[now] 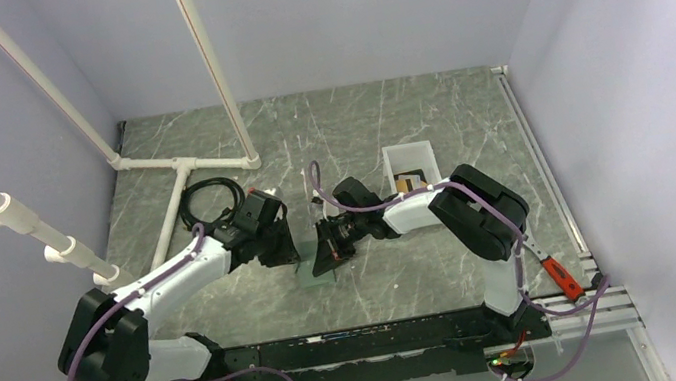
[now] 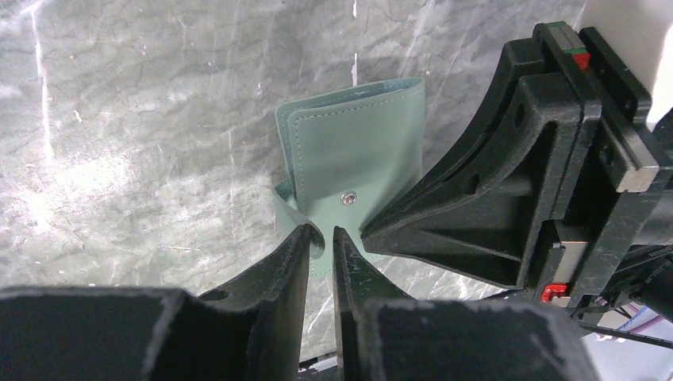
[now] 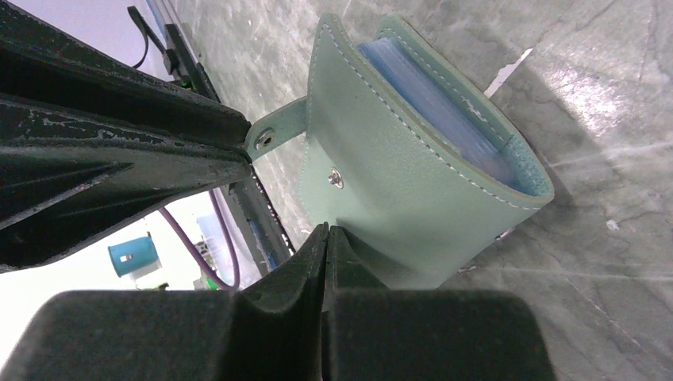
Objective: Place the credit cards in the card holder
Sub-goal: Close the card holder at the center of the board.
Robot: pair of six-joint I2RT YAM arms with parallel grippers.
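The sage-green card holder sits mid-table between both grippers, its snap stud outward and its blue slots open at the top. My left gripper is slightly open at the holder's snap strap, as the right wrist view also shows. My right gripper is shut, its tips against the outer face of the holder near its lower edge. It also shows in the left wrist view, beside the holder. An orange-yellow credit card lies in the white bin. The pale card is not discernible.
A white pipe frame and a coiled black cable lie at the back left. An orange-handled tool rests by the right rail. The black base rail runs along the near edge.
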